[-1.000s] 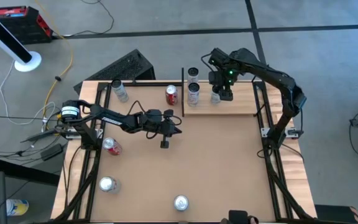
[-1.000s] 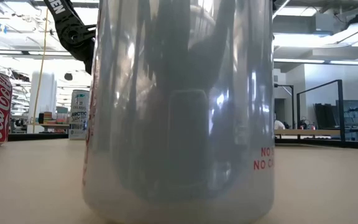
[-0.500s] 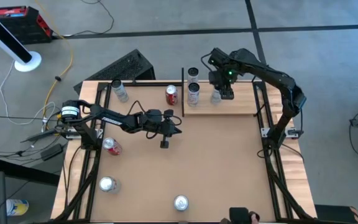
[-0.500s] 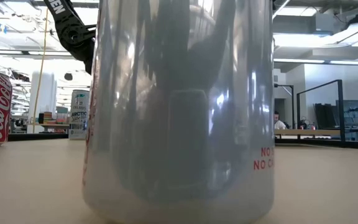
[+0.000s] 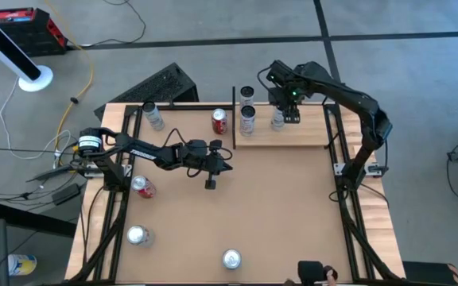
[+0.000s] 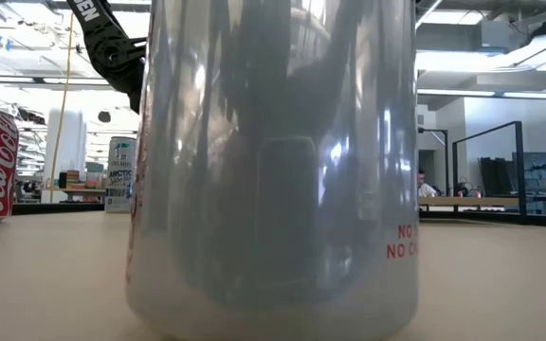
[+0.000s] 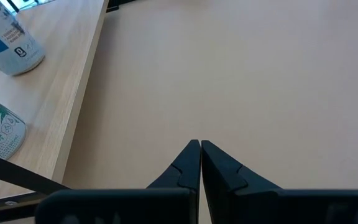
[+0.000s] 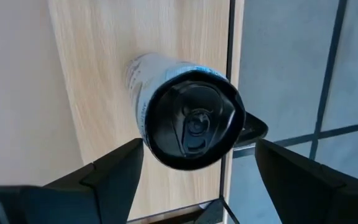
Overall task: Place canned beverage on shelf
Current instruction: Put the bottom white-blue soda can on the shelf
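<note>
The shelf (image 5: 293,132) is a pale plank at the table's far right, with a black rail (image 5: 234,119) at its left end. A white-and-blue can with a dark top (image 8: 194,121) stands upright on its base on the shelf (image 8: 104,74); the high view shows this can (image 5: 277,121) too. My right gripper (image 8: 199,144) hangs open just above it, a finger on either side, clear of it. Two more cans (image 5: 247,119) (image 5: 247,94) stand by the rail. My left gripper (image 7: 199,147) is shut over the bare tabletop (image 5: 277,206).
A red can (image 5: 219,121) stands left of the rail. More cans: one at the far left (image 5: 151,116), a red one standing upright, two silver ones near the front (image 5: 137,235) (image 5: 230,258). The front can (image 6: 273,170) fills the low view.
My right gripper has tipped and drawn back a little toward the table's far edge above the shelf. The can that it covered a second ago now shows in front of it, standing where it was.
</note>
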You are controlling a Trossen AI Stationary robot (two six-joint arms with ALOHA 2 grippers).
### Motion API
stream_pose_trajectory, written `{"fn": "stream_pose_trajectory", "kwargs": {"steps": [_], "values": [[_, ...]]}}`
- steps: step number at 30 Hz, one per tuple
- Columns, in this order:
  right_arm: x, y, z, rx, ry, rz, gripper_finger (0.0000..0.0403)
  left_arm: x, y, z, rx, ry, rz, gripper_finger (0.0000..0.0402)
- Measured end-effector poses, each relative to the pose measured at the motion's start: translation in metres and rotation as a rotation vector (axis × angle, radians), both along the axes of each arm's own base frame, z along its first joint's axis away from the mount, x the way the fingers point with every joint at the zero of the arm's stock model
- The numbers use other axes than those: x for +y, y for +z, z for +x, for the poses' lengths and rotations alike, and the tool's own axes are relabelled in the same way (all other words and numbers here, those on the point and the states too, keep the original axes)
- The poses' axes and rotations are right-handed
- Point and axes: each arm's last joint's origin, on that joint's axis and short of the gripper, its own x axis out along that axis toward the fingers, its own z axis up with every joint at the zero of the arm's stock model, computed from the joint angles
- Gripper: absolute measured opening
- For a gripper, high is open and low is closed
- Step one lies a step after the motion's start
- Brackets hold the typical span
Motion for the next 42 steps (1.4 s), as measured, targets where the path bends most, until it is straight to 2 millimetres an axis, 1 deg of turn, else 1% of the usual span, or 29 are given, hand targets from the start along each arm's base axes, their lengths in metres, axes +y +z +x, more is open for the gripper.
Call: {"fn": "stream_pose_trajectory", "kwargs": {"steps": [5,8,12,15,17,20,22,25,28,31,35,36,37,42], "values": [[0.007,0.007,-0.005,-0.015,-0.019,0.002,0.0332,0.0,0.0,0.0,0.0,0.0,0.0,0.0],[0.014,0.015,-0.014,-0.041,-0.104,0.018,0.0331,0.0,0.0,0.0,0.0,0.0,0.0,0.0],[0.021,0.026,-0.035,-0.1,-0.262,0.06,0.0324,0.0,0.0,0.0,0.0,0.0,0.0,0.0],[0.026,0.024,-0.052,-0.204,-0.322,0.092,0.0315,0.0,0.0,0.0,0.002,0.004,-0.011,0.0],[0.031,0.013,-0.064,-0.268,-0.339,0.103,0.0306,0.0,0.0,0.0,0.003,0.009,-0.025,0.0],[0.041,-0.016,-0.077,-0.331,-0.345,0.081,0.0288,-0.001,-0.002,-0.001,0.016,-0.011,-0.055,0.0],[0.045,-0.035,-0.08,-0.396,-0.349,0.048,0.0276,-0.002,-0.002,-0.001,0.017,-0.036,-0.067,0.0],[0.049,-0.061,-0.08,-0.475,-0.357,0.018,0.025,-0.004,-0.002,0.0,0.015,-0.048,-0.071,0.0],[0.049,-0.082,-0.077,-0.481,-0.347,0.018,0.0207,-0.006,-0.001,0.0,0.013,-0.048,-0.085,0.0],[0.046,-0.101,-0.073,-0.445,-0.335,0.031,0.0142,-0.008,-0.001,0.0,0.014,-0.045,-0.106,0.0],[0.038,-0.114,-0.063,-0.418,-0.306,0.032,0.0035,-0.009,-0.001,0.0,0.012,-0.032,-0.136,0.0],[0.035,-0.116,-0.061,-0.423,-0.299,0.024,0.0021,-0.009,-0.001,0.0,0.012,-0.024,-0.145,0.0],[0.032,-0.117,-0.06,-0.428,-0.297,0.018,0.0017,-0.008,-0.001,0.0,0.012,-0.018,-0.153,0.0],[0.021,-0.121,-0.056,-0.461,-0.29,-0.018,0.0028,-0.01,-0.001,0.001,0.012,-0.005,-0.187,0.0]]}}
